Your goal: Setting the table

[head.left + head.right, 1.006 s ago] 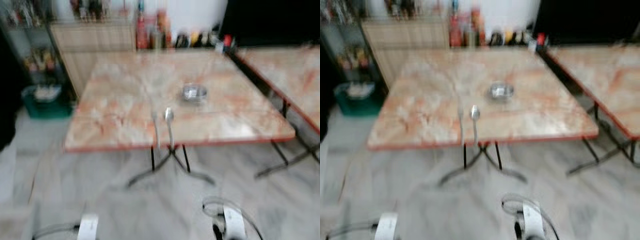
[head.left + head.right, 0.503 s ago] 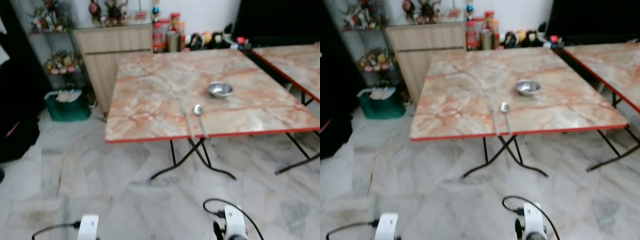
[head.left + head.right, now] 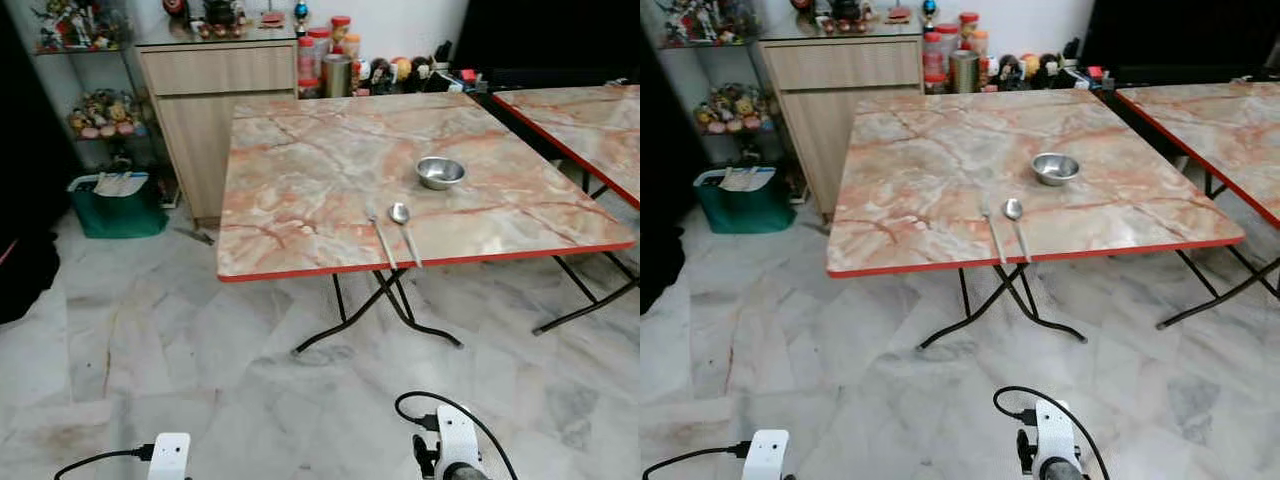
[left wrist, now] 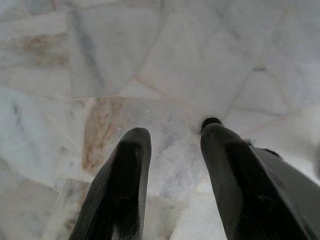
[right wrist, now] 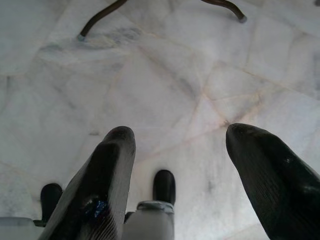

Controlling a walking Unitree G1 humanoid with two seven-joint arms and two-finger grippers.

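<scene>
Facing the marble table [image 3: 300,190] from across the floor [image 3: 150,330]: a steel bowl [image 3: 440,172] sits right of centre, fork [image 3: 381,236] and spoon [image 3: 405,231] side by side near the front edge. My left gripper [image 4: 172,145] hangs narrowly parted, my right gripper [image 5: 180,142] wide apart, both empty.

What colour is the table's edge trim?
Red, running along the front edge of the table under its pink-orange marbled top; the left eye view shows it best.

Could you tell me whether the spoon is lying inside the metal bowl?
No, the spoon lies flat on the table, apart from the bowl, beside the fork.
</scene>
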